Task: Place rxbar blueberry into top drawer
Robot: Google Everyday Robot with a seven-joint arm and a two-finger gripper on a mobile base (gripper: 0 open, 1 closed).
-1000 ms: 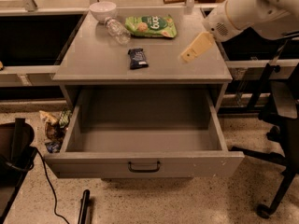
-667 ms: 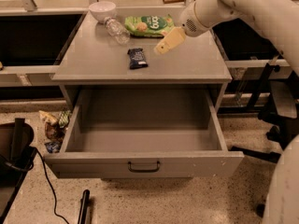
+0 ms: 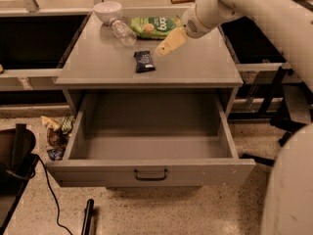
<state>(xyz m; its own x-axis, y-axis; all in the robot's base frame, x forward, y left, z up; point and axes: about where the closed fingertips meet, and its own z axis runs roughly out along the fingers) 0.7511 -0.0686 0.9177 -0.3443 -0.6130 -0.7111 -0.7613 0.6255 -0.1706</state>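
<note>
Top drawer (image 3: 98,172) stands pulled out toward the camera, dark handle (image 3: 150,174) at mid-front, with nothing visible in its cavity; judged ready to receive the item. Above it, the rxbar blueberry (image 3: 144,61) lies flat on the table (image 3: 200,65), near the front edge and apart from everything else, so access from above is unobstructed. The claw (image 3: 171,42) hangs just beyond and to the right of the bar, angled down toward it, apparently lining up for a pick; it carries nothing, and whether it is released or clenched cannot be told. Farther back lie a green snack bag (image 3: 155,26), a clear bottle (image 3: 122,32) on its side, and a white bowl (image 3: 107,10); none is involved.
</note>
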